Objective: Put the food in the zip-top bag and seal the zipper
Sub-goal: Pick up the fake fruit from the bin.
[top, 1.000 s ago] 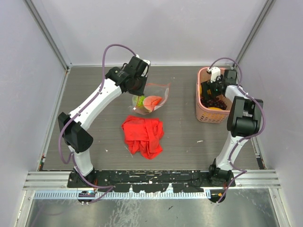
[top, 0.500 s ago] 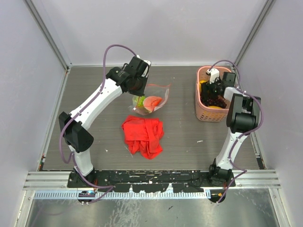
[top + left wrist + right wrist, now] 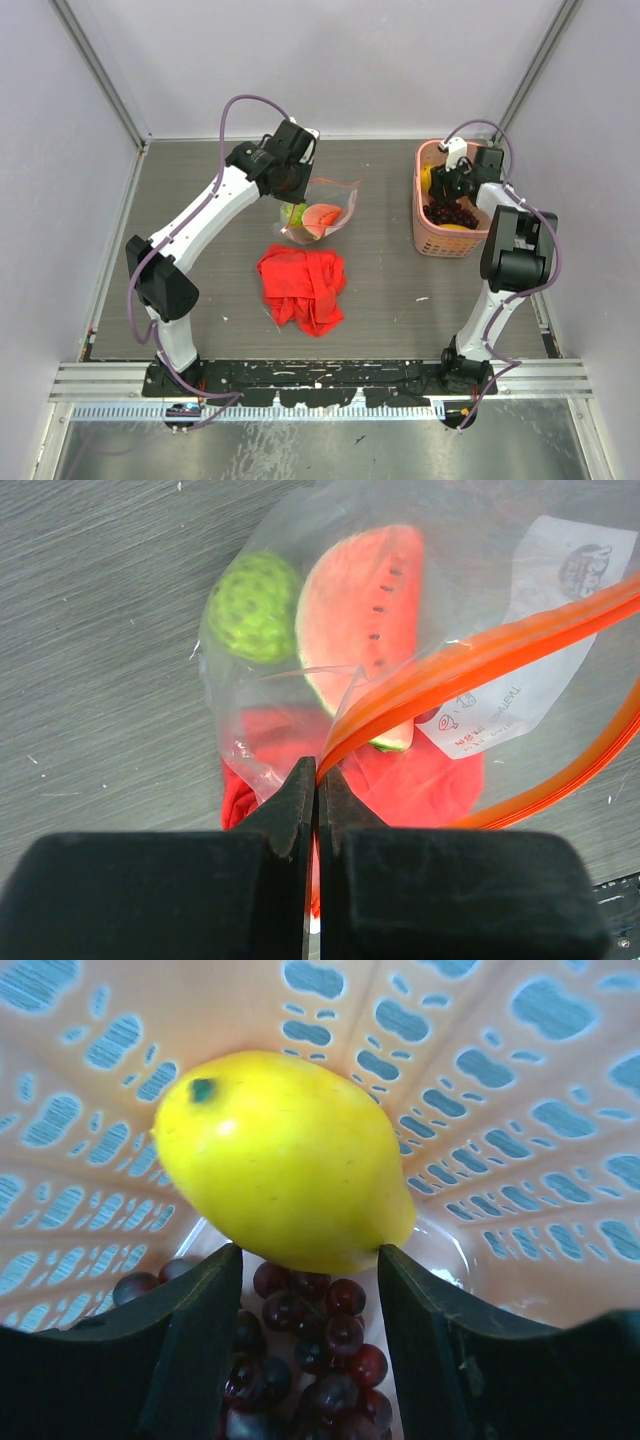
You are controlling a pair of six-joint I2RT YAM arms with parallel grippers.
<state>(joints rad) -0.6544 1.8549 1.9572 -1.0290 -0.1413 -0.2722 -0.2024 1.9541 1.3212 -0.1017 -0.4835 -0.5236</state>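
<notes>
Mango position governs the next move. The yellow mango (image 3: 285,1155) lies inside the pink basket (image 3: 432,248), its lower end between the spread fingers of the right gripper (image 3: 310,1257), long axis slanting across the gap, over the grape bunch (image 3: 320,1360). Firm clamping cannot be confirmed. The left gripper (image 3: 318,780) pinches the zipper (image 3: 480,660), holding the zip-top bag (image 3: 338,192) near the middle of the table.
</notes>
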